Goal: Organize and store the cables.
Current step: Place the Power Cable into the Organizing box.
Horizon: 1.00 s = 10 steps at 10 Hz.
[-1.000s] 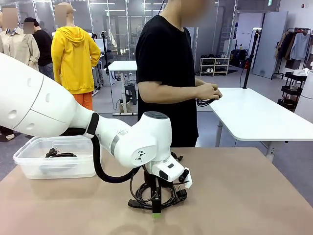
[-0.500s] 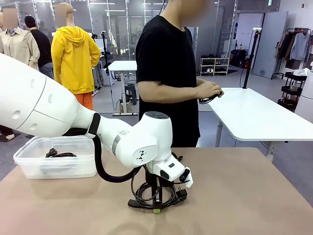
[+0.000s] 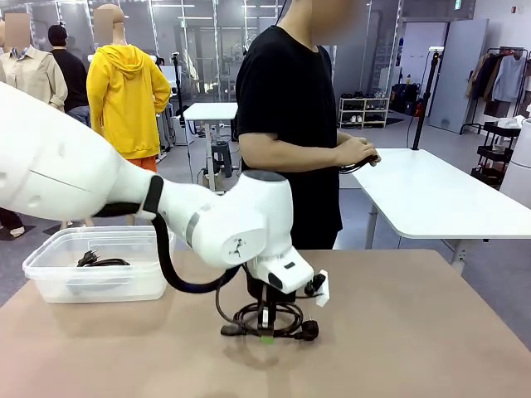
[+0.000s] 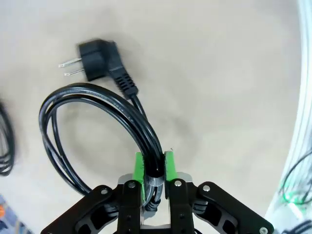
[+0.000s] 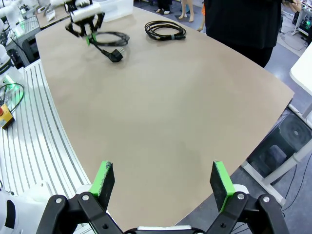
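Left gripper (image 4: 155,165) is pinched tight on a coiled cable (image 4: 87,92). That cable is right of the clear bin (image 3: 50,286), near it, so the carry should go left.

- Table (image 3: 431,332): smooth, matt tan top.
- Coiled cable (image 4: 145,134): black rubbery sheath with a slight sheen. Its plug (image 4: 97,58) is matt black plastic with bare metal pins.
- Bin (image 3: 91,282), far left: clear, glossy plastic.
- Left arm (image 3: 66,182): glossy white shell.
- Left gripper (image 4: 153,165): matt green pads (image 4: 138,168), black plastic links, metal screws.
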Tool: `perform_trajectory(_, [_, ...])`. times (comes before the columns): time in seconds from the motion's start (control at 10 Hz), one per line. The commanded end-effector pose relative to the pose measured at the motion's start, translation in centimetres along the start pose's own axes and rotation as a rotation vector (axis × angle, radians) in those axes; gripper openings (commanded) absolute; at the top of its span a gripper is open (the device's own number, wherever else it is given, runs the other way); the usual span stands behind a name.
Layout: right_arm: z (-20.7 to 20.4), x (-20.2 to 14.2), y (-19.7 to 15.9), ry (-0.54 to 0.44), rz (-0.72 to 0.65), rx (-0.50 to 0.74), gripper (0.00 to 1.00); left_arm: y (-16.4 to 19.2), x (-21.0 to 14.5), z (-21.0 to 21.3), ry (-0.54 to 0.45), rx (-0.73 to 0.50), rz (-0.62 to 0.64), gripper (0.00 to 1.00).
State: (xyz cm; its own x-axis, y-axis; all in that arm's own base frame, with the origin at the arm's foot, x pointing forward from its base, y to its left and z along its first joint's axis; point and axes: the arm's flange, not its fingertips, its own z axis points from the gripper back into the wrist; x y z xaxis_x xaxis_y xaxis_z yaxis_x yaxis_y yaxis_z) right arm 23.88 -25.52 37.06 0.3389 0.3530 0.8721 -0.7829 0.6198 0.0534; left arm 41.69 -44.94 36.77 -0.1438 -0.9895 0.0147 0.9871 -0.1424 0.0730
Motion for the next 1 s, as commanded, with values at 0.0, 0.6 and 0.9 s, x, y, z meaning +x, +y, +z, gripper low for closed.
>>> perform_trajectory(0.0, [0.3, 0.0, 0.1, -0.003, 0.021, 0.003, 1.00, -2.3, -3.2, 7.7, -0.007, 0.079, -0.080, 0.02])
perform_trajectory(0.6, [0.3, 0.0, 0.1, -0.003, 0.021, 0.003, 1.00, -2.3, -3.7, 13.0, 0.035, 0.175, -0.122, 0.02])
perform_trajectory(0.9, [0.3, 0.0, 0.1, -0.003, 0.021, 0.003, 1.00, -2.3, -3.7, 13.0, 0.035, 0.175, -0.122, 0.02])
